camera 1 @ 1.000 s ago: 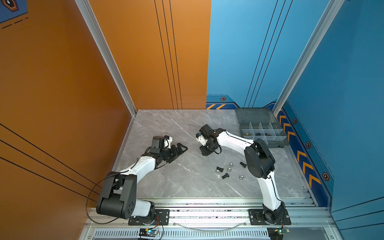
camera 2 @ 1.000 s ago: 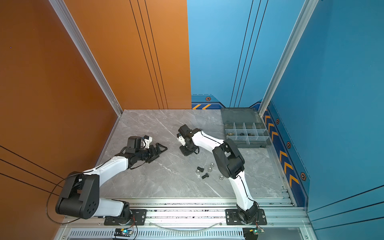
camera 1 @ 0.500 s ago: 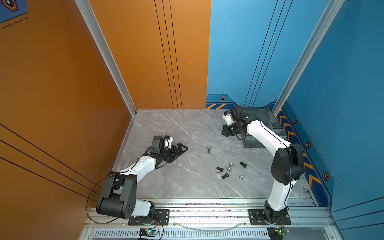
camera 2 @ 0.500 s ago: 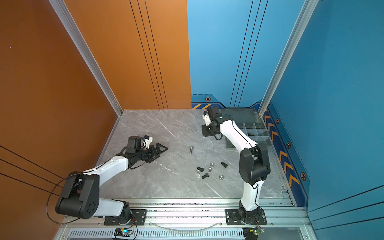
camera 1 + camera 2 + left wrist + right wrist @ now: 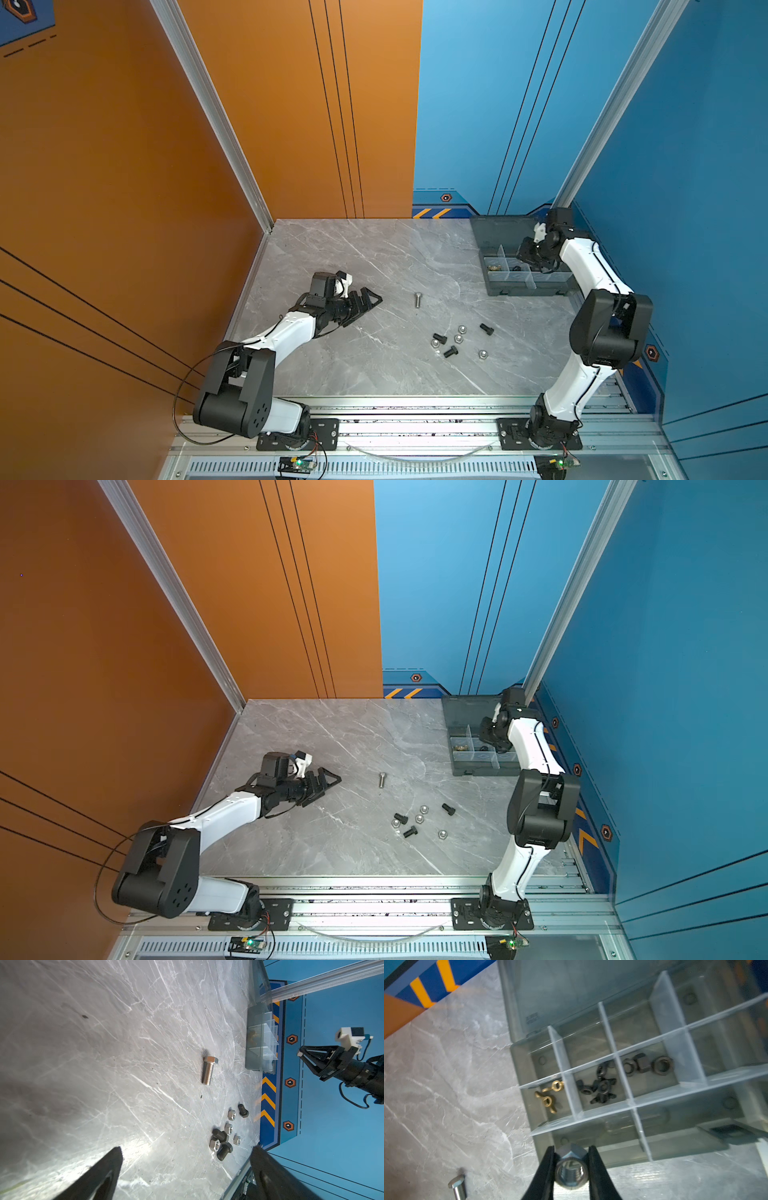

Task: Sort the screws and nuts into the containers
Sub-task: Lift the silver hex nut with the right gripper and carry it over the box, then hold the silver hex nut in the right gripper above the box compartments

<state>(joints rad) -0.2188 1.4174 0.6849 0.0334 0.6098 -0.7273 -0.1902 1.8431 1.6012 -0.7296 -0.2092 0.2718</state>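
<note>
Silver hex nut sits pinched between the barely parted fingers of the right end effector, over the smoky organiser box. A moulded mark by its hinge is too blurred to read. Left end effector gapes wide and empty over the desk, with the loose bolts well apart from it.

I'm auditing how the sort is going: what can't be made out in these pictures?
The silver nut in the right gripper: clear in the right wrist view, hidden by the gripper in both top views.
Compartments of the organiser box under the right arm: partly covered in both top views; visible but cut off at the frame edge in the right wrist view.
Front row's contents: blurred in the right wrist view, too small in top views.
</note>
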